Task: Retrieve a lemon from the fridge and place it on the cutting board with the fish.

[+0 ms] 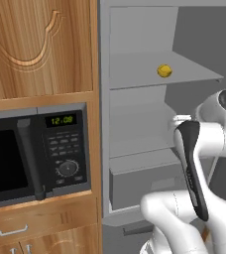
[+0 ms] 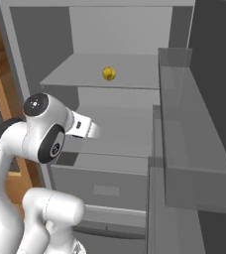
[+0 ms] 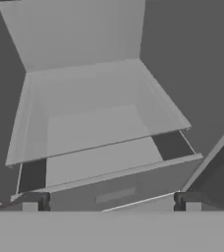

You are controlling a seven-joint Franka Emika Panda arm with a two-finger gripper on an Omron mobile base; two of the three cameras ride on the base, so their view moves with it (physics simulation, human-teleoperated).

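Note:
The fridge stands open, with pale grey shelves inside. On its upper shelf lies the small yellow lemon, alone near the middle. My hand reaches toward the fridge at the height of the middle shelf, well below the lemon. In the hand view my gripper is open, its two dark fingertips far apart with nothing between them, looking down at a lower shelf and the drawer front. The cutting board and the fish are out of view.
The open fridge door with its clear door bins stands close on the right. A black microwave sits in wooden cabinets to the left of the fridge. A grey drawer closes the fridge bottom.

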